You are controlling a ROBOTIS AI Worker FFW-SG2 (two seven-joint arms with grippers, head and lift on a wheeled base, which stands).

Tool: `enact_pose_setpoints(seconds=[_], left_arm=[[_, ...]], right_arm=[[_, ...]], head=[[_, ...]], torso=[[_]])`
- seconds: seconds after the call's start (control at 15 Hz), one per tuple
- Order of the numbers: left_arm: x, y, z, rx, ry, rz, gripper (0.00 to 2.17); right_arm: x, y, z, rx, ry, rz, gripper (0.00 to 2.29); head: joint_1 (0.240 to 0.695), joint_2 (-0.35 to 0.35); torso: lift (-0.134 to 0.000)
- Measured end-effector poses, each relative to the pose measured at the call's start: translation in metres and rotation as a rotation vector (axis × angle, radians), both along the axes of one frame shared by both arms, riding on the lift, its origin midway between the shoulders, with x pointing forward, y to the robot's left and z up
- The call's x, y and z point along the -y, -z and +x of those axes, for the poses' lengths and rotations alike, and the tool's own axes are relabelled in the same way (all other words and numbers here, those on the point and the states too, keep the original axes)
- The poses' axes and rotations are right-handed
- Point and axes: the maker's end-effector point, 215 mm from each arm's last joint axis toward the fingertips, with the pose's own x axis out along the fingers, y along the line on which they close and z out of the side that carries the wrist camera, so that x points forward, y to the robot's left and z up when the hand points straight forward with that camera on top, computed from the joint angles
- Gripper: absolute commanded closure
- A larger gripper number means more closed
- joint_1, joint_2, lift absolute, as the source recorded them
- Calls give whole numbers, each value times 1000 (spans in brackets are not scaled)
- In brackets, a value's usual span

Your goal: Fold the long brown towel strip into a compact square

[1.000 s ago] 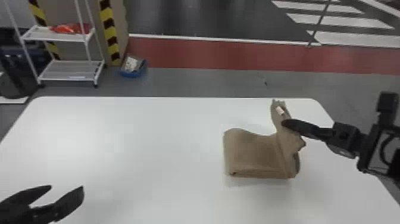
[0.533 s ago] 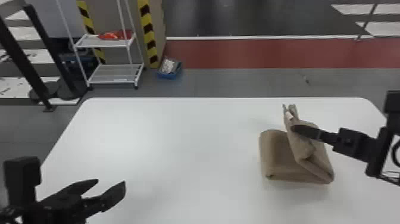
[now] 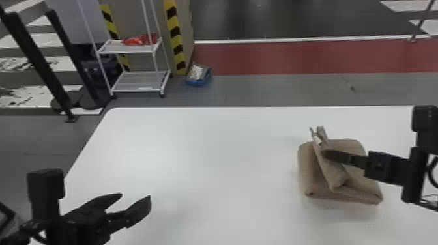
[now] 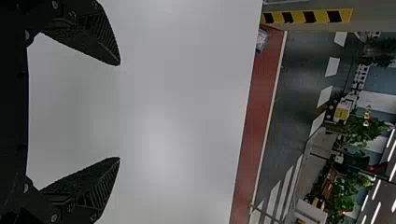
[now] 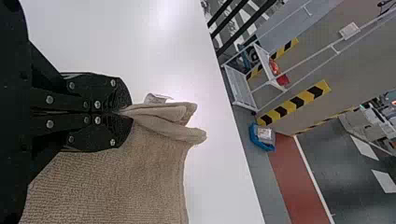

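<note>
Where the brown towel [image 3: 308, 172] lies: part-folded toward the right side of the white table [image 3: 202, 156], one flap raised.
Right gripper [image 5: 122, 112]: fingers clenched on the flap's bunched edge, beside a white tag [image 5: 156, 98].
Left gripper [image 4: 119, 111]: fingers spread, grasping nothing, well apart from the towel.
Flap: best carried low and laid down slowly, its edge matched to the layers beneath before release.
Bunched edge: should be smoothed flat afterward, since a pinched ridge would spoil the square.
Lower layers: partly hidden behind the flap, perhaps a little skewed; worth squaring up.
</note>
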Motion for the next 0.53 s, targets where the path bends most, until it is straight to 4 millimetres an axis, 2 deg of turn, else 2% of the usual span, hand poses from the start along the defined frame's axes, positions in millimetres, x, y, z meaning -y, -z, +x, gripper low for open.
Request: enact_pose_setpoints(seconds=[0.07, 0.13, 0.2, 0.4, 0.53], left_arm=[[0, 0, 0, -1, 1, -1, 178], [1, 1, 0, -1, 2, -2, 178], [1, 1, 0, -2, 3, -3, 178], [2, 1, 0, -2, 5, -3, 178], [1, 0, 0, 0, 4, -2, 178]], right_arm=[[1, 1, 0, -3, 3, -6, 711], [2, 3, 0, -5, 5, -12, 194], [2, 6, -1, -13, 9, -22, 12], [-8, 13, -6, -27, -10, -25, 26], [-5, 12, -7, -23, -2, -6, 39]], head=[[695, 98], [695, 96], [695, 96], [695, 105], [695, 106]], torso=[[-125], [-125], [-125], [-125], [-125]])
